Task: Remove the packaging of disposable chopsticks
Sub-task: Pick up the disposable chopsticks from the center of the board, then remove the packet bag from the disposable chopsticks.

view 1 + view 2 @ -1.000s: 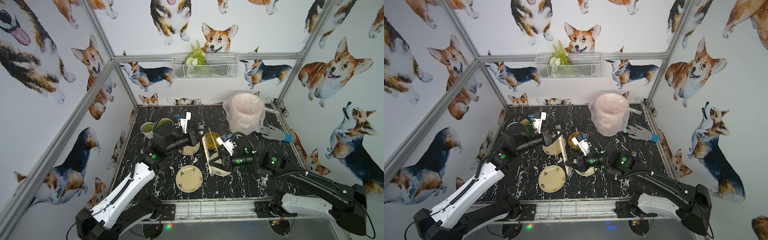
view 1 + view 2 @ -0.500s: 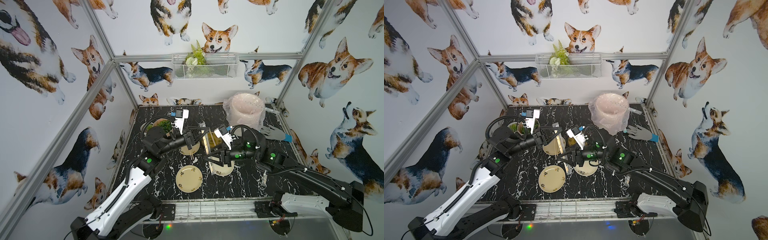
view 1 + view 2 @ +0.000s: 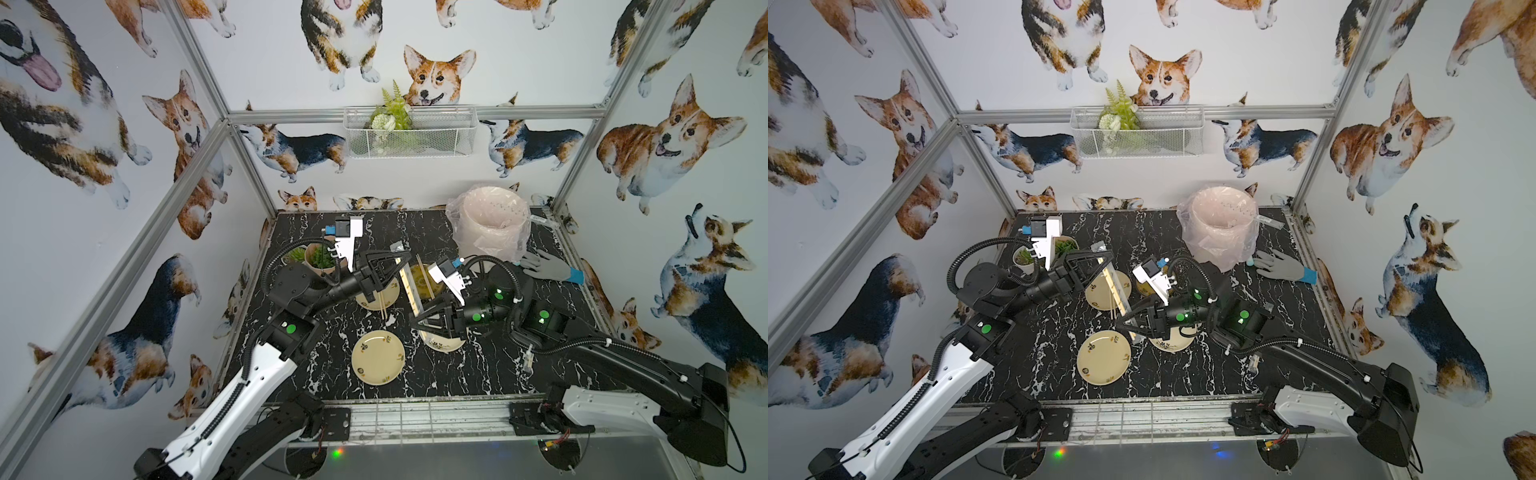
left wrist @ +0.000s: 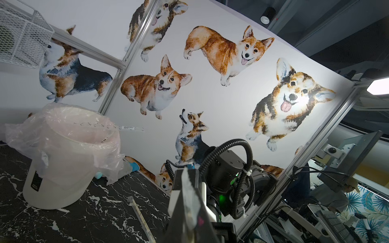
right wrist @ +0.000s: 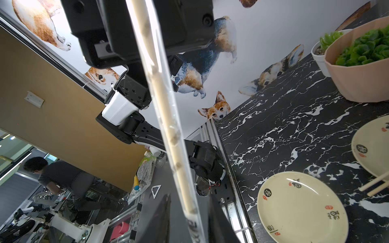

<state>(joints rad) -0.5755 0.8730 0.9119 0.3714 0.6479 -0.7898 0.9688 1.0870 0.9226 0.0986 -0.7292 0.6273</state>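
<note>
**Left arm** (image 3: pixel 257 374): mounted at the front-left corner of the worktop (image 3: pixel 478 374), elbow bent, forearm reaching toward the centre. **Left end effector** (image 3: pixel 397 254): held above the surface, jaws pinched together on the far end of the packaging (image 3: pixel 410 291). **Right arm** (image 3: pixel 623 357): mounted at the front-right corner, forearm roughly level and pointing toward the left arm. **Right end effector** (image 3: pixel 417 324): nearer the front, with its fingers (image 5: pixel 219 221) standing close on either side of the packaging's near end. Whether they touch it cannot be told.
</note>
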